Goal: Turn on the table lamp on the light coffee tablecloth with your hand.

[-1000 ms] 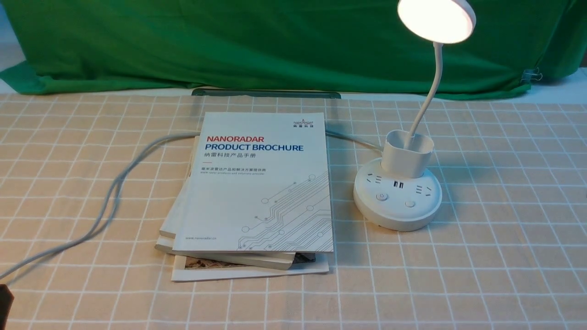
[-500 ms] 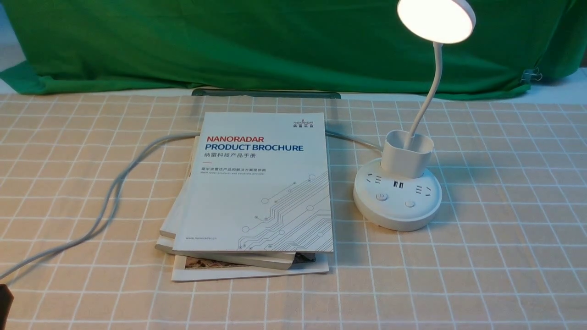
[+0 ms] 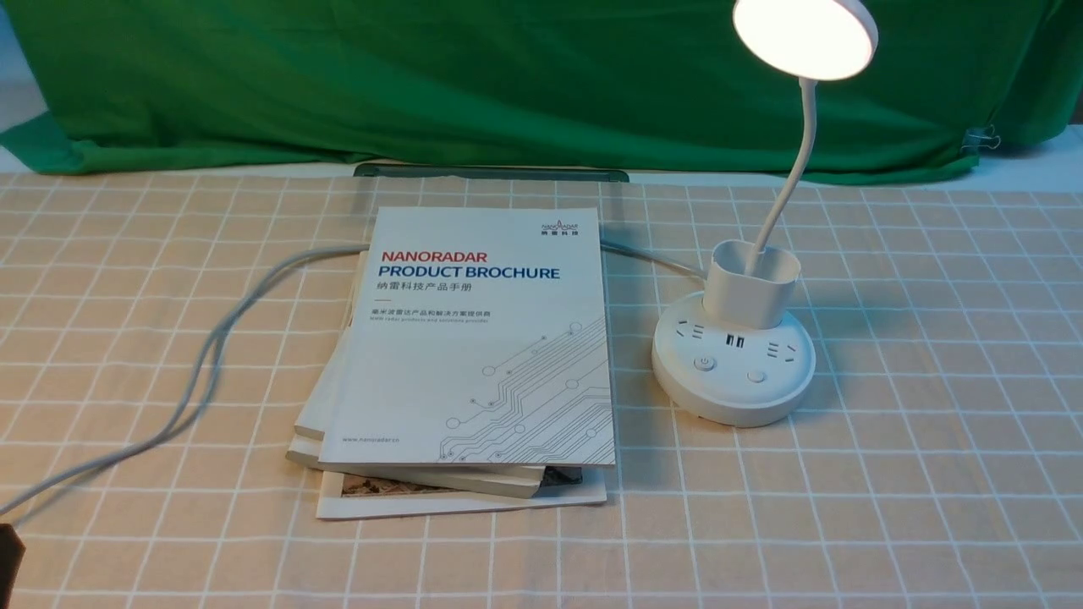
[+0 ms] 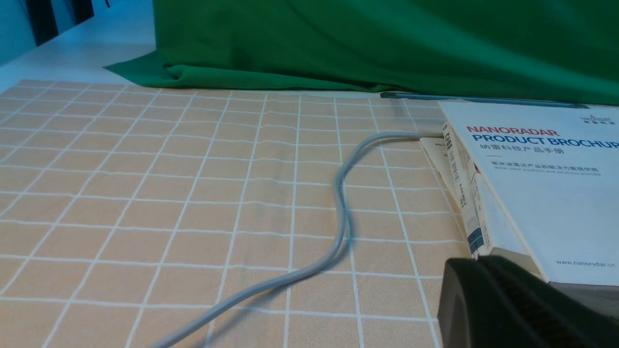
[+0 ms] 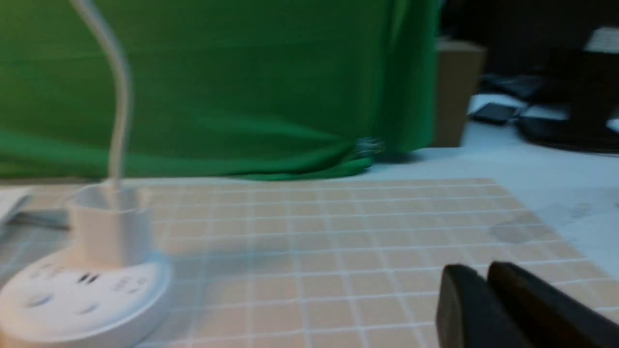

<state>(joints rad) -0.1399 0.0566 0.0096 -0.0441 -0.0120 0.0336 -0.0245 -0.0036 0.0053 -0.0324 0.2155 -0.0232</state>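
The white table lamp stands on the light coffee tablecloth (image 3: 931, 474) at the right of the middle. Its disc head (image 3: 804, 38) glows brightly. Its round base (image 3: 733, 381) shows sockets and two buttons. In the blurred right wrist view the base (image 5: 82, 295) sits well off to one side of my right gripper (image 5: 476, 273), which is partly open and empty above the cloth. My right gripper is out of the front view. My left gripper (image 4: 476, 263) is shut and empty beside the brochure stack. Only its dark tip (image 3: 7, 558) shows at the front left edge.
A stack of brochures (image 3: 482, 338) lies left of the lamp and also shows in the left wrist view (image 4: 541, 193). The lamp's grey cable (image 3: 211, 355) runs from under the stack to the front left. A green cloth (image 3: 508, 76) hangs at the back, with a dark flat bar (image 3: 491, 172) before it.
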